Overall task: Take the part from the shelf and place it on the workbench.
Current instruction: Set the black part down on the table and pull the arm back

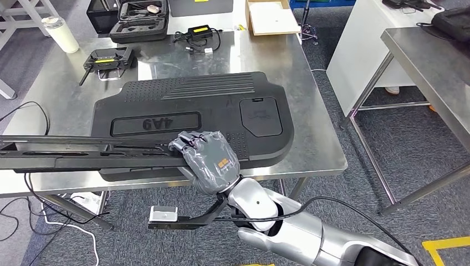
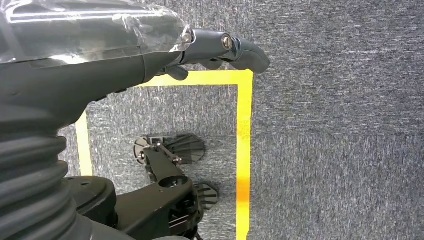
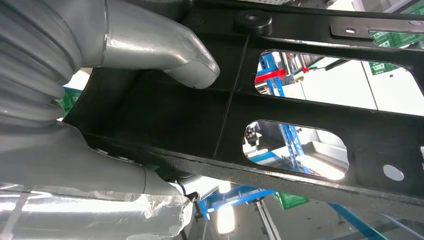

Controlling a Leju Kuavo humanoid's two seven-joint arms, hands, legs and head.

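Observation:
My right hand (image 1: 208, 160) grips one end of a long, slim black part (image 1: 83, 152) that reaches out to the left, low over the front edge of the steel workbench (image 1: 310, 111). In the right wrist view the part (image 3: 310, 110) is a ribbed black bar with cut-out slots, and the grey thumb (image 3: 165, 50) presses on it. A large black moulded panel (image 1: 188, 105) lies flat on the workbench just behind the part. My left hand (image 2: 100, 55) hangs over the carpet, holding nothing.
At the back of the workbench are a remote controller (image 1: 108, 58), an open black case (image 1: 138, 19), a white bottle (image 1: 61, 34), a charger (image 1: 199, 34) and a cardboard box (image 1: 272, 16). A second steel table (image 1: 438, 61) stands to the right. Yellow tape (image 2: 242, 150) marks the floor.

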